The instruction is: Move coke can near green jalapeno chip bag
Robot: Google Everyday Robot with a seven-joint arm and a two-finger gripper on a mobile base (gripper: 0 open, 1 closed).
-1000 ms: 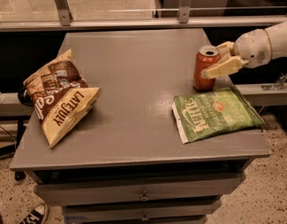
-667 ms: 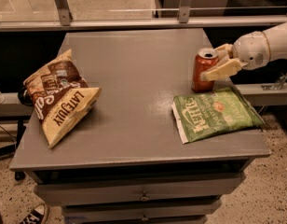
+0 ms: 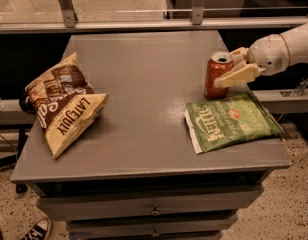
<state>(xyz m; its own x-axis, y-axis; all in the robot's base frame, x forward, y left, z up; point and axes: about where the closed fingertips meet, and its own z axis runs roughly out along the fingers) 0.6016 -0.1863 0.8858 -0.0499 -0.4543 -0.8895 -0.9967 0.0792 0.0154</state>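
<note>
The coke can (image 3: 215,77) stands upright at the right side of the grey table (image 3: 144,84), red with a silver top. It is just behind the far edge of the green jalapeno chip bag (image 3: 233,122), which lies flat near the table's front right corner. My gripper (image 3: 233,66) reaches in from the right. Its cream fingers (image 3: 240,75) sit on either side of the can's upper right part, opening. The can's base is at or just above the tabletop.
A brown-and-cream Late July bag (image 3: 61,104) lies at the table's left side. A metal rail with glass (image 3: 144,24) runs behind the table. Drawers (image 3: 154,211) sit below the front edge. A shoe (image 3: 36,230) is on the floor at lower left.
The gripper and the coke can have shifted slightly to the left, staying just behind the green bag. The bags have not moved.
</note>
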